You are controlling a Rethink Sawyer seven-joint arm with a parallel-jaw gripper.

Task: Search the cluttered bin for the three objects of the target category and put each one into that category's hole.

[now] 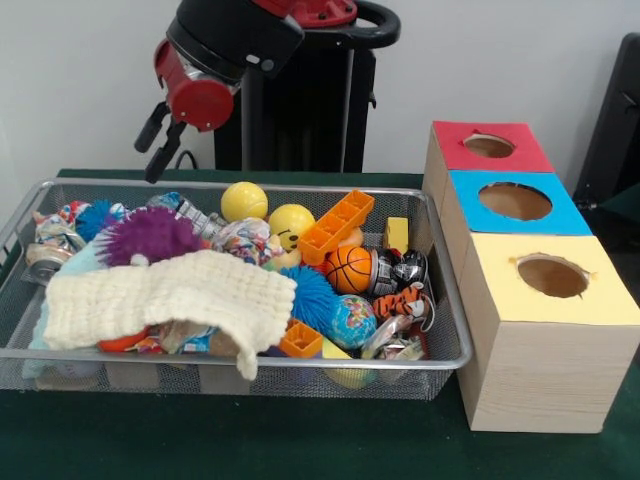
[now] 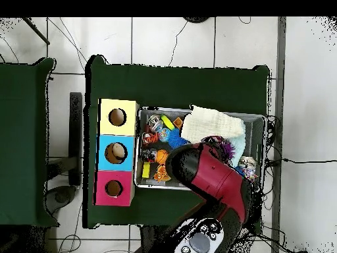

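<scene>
The wire mesh bin [image 1: 230, 357] sits on the green table, packed with toys; it also shows in the overhead view [image 2: 260, 117]. An orange black-striped plush tiger [image 1: 405, 300] lies near its right end, by the boxes [image 2: 149, 138]. The duck and the bear are hidden. The red box's hole [image 1: 489, 146] is the farthest of the three from the front camera [image 2: 113, 188]. My gripper [image 1: 160, 145] hangs open and empty above the bin's left half. In the overhead view the red arm [image 2: 204, 168] covers it.
A cream knitted cloth [image 1: 170, 295] covers the bin's front left. Around it lie a purple spiky ball [image 1: 148, 235], a blue spiky ball [image 1: 312, 295], two yellow balls [image 1: 243, 200], a small basketball [image 1: 350, 268] and an orange brick [image 1: 335, 220]. The blue box [image 1: 515, 202] and yellow box [image 1: 552, 277] stand beside the red one.
</scene>
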